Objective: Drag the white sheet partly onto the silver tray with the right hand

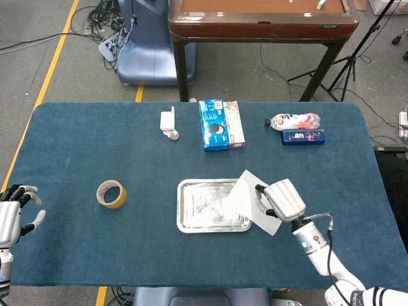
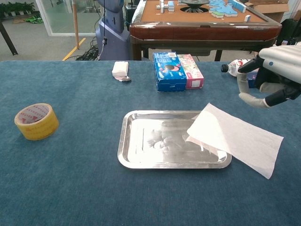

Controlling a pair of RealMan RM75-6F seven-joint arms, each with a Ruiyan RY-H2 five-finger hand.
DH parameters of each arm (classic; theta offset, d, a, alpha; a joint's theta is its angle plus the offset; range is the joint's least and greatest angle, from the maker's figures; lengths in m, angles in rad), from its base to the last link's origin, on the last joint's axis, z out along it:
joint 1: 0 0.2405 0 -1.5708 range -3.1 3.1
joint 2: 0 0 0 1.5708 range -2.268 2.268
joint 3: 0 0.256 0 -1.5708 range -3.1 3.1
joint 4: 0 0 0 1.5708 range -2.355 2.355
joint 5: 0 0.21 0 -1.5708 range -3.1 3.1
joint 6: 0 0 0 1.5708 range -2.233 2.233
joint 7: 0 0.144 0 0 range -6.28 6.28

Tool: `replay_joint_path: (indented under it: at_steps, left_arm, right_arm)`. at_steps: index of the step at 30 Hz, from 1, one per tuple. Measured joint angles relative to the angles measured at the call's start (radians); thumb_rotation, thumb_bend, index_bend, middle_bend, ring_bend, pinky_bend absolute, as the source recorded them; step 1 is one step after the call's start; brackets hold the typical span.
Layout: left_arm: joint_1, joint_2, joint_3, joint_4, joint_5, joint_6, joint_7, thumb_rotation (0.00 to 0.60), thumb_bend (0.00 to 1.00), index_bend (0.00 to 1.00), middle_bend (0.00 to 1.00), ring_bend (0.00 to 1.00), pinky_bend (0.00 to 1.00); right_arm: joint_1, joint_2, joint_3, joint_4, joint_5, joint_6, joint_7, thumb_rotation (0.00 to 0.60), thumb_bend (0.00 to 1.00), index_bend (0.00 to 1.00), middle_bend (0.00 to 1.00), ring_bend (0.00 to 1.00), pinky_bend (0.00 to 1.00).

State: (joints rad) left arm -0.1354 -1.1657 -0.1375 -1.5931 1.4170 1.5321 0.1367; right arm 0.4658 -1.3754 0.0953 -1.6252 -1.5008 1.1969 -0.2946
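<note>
Already the thin white paper sheet lies with its left corner over the shallow silver metal tray, the rest on the blue table. Right hand hovers above it, fingers loosely apart, holding nothing: job looks essentially done.

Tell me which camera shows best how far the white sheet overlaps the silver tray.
The chest view: the white sheet is large there, its left corner lying over the silver tray's right end. The head view shows the same overlap from above, smaller and partly behind the right hand.

1 white sheet, 1 silver tray, 1 tape roll, 1 bottle, 2 hands
</note>
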Motion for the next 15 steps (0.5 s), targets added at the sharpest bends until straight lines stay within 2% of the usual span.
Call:
replay_joint_path:
  at_steps: [5,9,15]
  left_arm:
    - [-0.002,-0.003,0.000,0.001,-0.002,-0.003,0.005,0.600,0.25,0.56,0.36,0.23,0.32]
    - [-0.003,-0.003,0.000,0.002,-0.003,-0.005,0.004,0.600,0.25,0.56,0.36,0.23,0.32]
    - [-0.003,-0.002,0.001,0.002,-0.004,-0.008,-0.001,0.600,0.25,0.56,0.36,0.23,0.32]
  right_arm:
    - [0.010,0.036,-0.003,-0.001,0.024,-0.052,-0.013,0.600,0.67,0.46,1.00,1.00,1.00]
    - [0.030,0.055,-0.003,-0.008,0.044,-0.097,-0.033,0.600,0.68,0.29,1.00,0.98,0.99]
    - [0.081,0.086,0.004,-0.042,0.100,-0.196,-0.109,0.600,0.79,0.25,1.00,0.96,0.97]
